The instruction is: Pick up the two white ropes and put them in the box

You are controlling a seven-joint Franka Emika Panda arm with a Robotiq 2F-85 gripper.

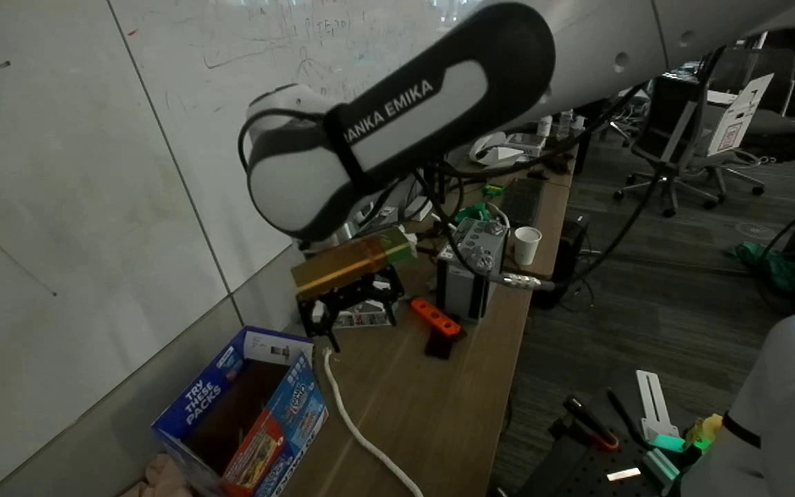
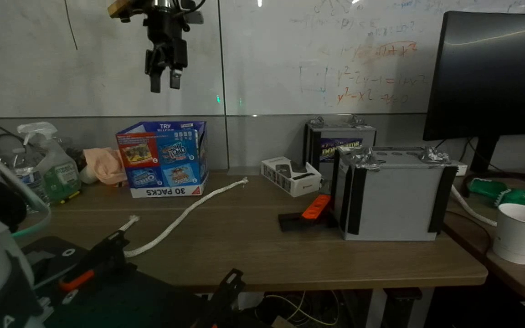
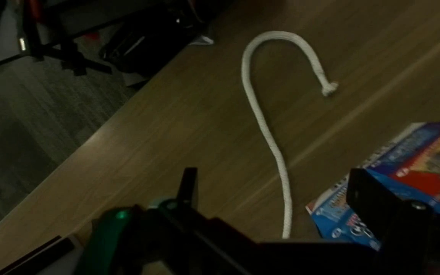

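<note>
One white rope point(image 3: 266, 130) on the wooden table point(image 2: 253, 255), near the blue box point(image 2: 160, 159) but apart from it, curled like a hook at one end; cannot make out a second rope for certain, perhaps inside the box, too dark there to tell; seemingly at the approach, not yet at a grip; next, calls for lowering, straddling the rope, closing and lifting high enough to clear the box's rim; with the claw point(image 2: 165, 87) spread wide, holding nothing, well above the table; in the wrist view, shows the rope as a line between the jaws but well below, touching neither.
</note>
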